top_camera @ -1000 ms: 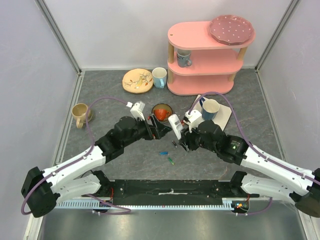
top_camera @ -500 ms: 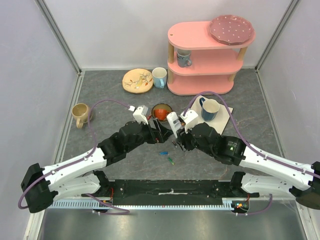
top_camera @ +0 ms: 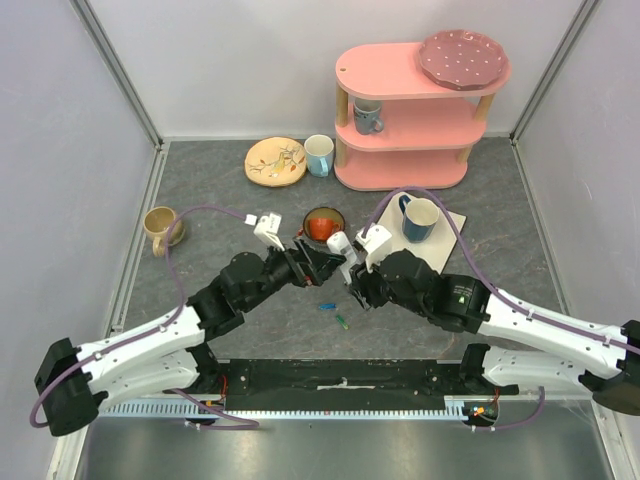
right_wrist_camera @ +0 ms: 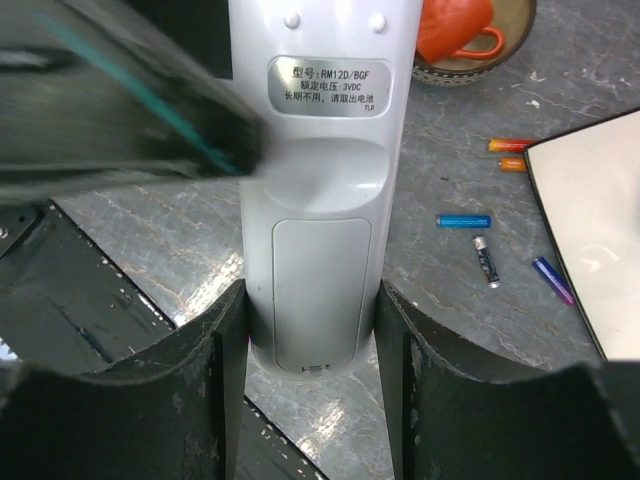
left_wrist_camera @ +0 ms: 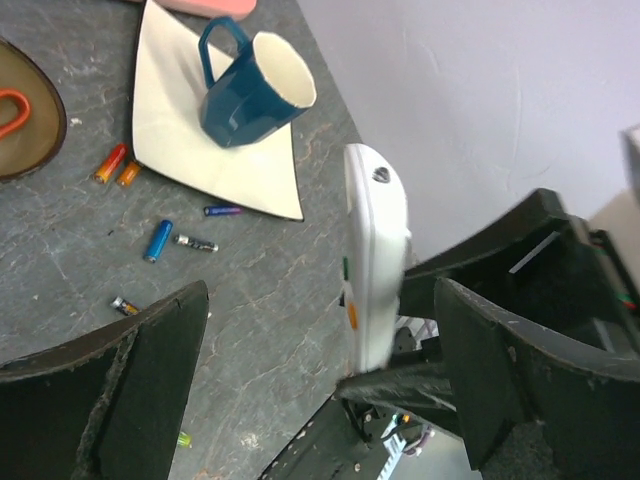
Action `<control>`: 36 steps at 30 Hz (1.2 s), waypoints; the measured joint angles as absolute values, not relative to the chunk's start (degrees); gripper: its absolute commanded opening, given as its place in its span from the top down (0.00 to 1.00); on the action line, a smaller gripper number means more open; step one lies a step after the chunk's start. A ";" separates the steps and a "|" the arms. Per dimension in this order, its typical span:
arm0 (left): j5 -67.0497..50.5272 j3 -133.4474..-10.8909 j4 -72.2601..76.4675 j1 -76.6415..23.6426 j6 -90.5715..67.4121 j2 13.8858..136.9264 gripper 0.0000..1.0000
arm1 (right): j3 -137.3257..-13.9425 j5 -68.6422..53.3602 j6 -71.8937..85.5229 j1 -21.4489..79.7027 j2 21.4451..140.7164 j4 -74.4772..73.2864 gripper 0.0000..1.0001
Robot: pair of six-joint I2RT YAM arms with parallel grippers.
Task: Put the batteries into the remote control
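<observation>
Left pincer (top_camera: 324, 262) advanced, now flanking remote control (top_camera: 339, 248); right pincer (right_wrist_camera: 310, 325) carried it slightly left

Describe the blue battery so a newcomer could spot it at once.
In the right wrist view, start at the white plate on the right. Between it and the remote lie five loose batteries on the grey table. The blue battery lies closest to the remote, crosswise; its neighbours are orange, black-and-silver and purple.

White remote control (right_wrist_camera: 320, 250), blue battery (right_wrist_camera: 463, 220), pink shelf (top_camera: 385, 72)
</observation>
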State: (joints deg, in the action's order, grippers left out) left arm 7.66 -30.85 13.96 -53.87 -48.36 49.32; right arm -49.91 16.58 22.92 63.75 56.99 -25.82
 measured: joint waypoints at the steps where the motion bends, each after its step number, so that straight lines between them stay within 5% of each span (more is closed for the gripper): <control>1: 7.18 -30.94 14.59 -53.87 -48.36 50.87 0.02 | -49.91 16.53 22.96 64.18 57.04 -25.80 0.70; 23: 3.95 -33.98 20.32 -56.38 -48.25 59.35 0.29 | -49.95 16.71 23.57 67.35 58.26 -25.80 0.68; 36: 4.49 -32.58 20.08 -56.75 -48.05 59.33 0.62 | -50.00 16.82 23.59 67.40 58.70 -25.78 0.67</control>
